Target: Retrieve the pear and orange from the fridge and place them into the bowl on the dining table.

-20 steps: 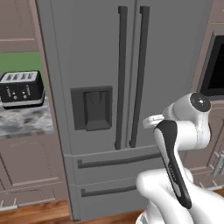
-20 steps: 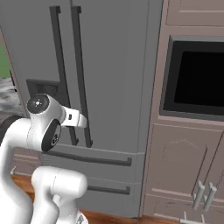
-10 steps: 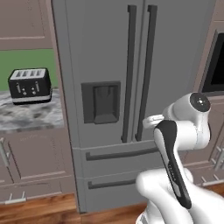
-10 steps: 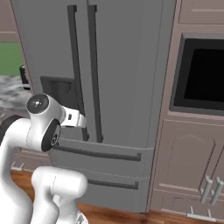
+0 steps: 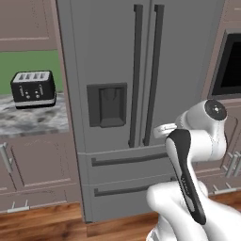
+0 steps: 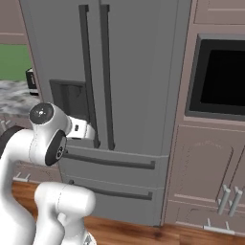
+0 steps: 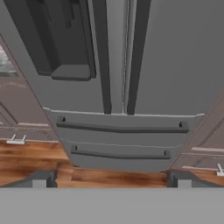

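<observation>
before the closed fridge (image 5: 141, 70) with its dark vertical handles (image 7: 105, 61), the gripper (image 7: 111, 178) stands wide open, holding nothing.

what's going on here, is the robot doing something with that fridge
The white arm is facing the grey fridge, whose two doors and bottom drawers are all shut. Its gripper is empty, jaws open, pointed at the lower ends of the two long dark door handles but touching nothing yet. No fruit has come out. A black toaster sits on the marbled counter to the left, and a dark wall oven is built in to the right.
</observation>
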